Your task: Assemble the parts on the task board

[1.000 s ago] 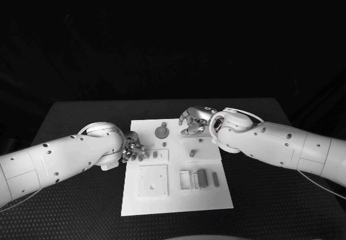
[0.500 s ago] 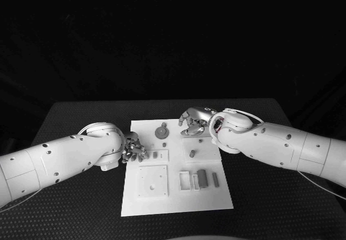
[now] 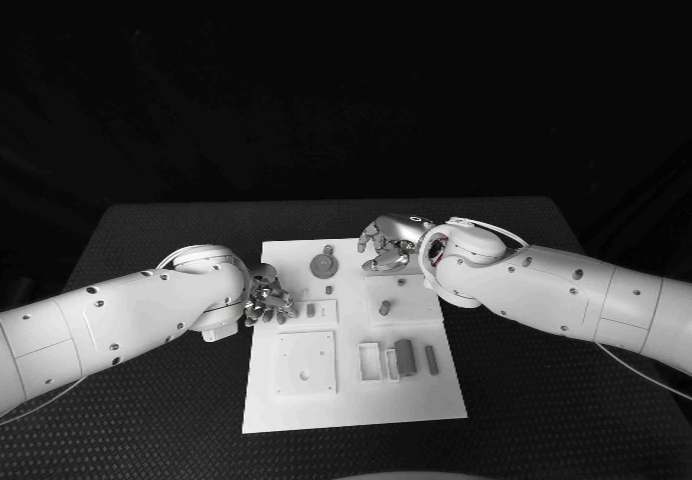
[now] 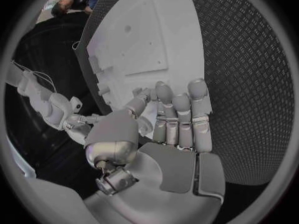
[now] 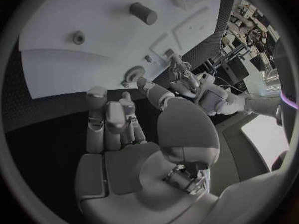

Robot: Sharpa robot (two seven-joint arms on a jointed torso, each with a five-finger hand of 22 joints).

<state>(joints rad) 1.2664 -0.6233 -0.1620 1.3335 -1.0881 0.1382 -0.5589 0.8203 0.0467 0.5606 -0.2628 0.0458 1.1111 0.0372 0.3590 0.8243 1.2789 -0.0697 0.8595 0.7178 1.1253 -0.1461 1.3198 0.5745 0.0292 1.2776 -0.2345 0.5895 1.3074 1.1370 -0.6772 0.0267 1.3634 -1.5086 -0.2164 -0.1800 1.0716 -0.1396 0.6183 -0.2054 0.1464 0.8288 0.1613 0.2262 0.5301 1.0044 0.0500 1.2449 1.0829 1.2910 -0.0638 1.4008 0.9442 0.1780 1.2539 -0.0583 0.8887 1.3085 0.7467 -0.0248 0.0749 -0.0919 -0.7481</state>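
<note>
Black, textured tabletop fills the scene under a dark background, and the white task board lies lengthwise in its middle, running away from the robot.

On the board's far end a grey gear-shaped part lies flat. Nearer the middle, a short grey peg stands on the board, with a smaller dark piece just beyond the small framed recess. Toward the near end there is a square raised plate with a hole in it, and beside it two open white frames and two grey cylindrical pieces close together.

The left hand sits at the board's left edge, level with the small recess. In the left wrist view the left hand has its fingers straight and side by side, reaching over the board's edge, thumb bent across beside them; a small grey piece shows between the thumb and index fingertips.

The right hand hovers over the far right corner of the board, just beside the gear-shaped part. In the right wrist view the right hand has its fingers curled loosely toward the palm with the thumb apart, and I see nothing held in it. The gear-shaped part shows just past the fingertips, and the peg stands farther off on the board.
</note>
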